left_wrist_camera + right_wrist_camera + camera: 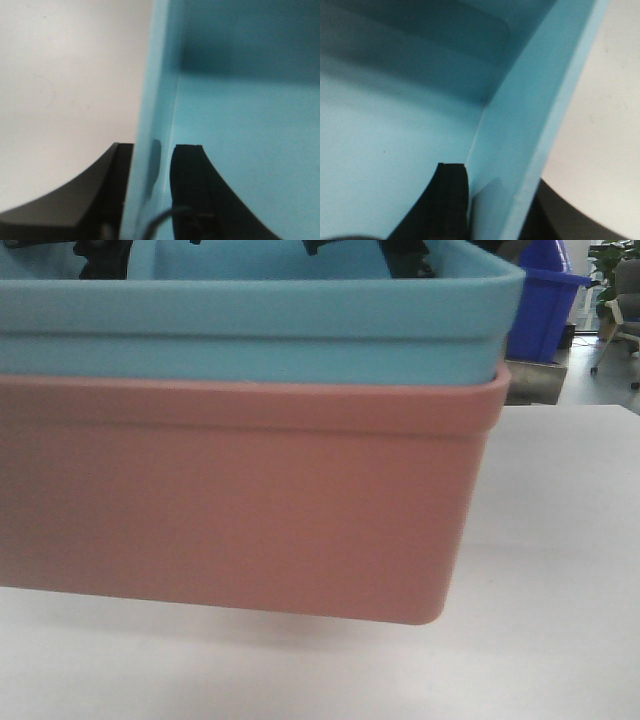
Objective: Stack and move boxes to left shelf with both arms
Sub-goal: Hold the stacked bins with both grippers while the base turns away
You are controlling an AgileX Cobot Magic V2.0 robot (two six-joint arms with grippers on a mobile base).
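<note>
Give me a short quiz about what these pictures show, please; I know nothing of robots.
1. True or false: the light sky-blue plastic tub sits nested inside the salmon-pink plastic tub.
2. The left arm's jaws grip: A the sky-blue tub's wall; B a cardboard carton; C nothing.
3. Fill in: the plastic bin behind the tubs, at right, is dark ___.
Key: 1 true; 2 A; 3 blue.
</note>
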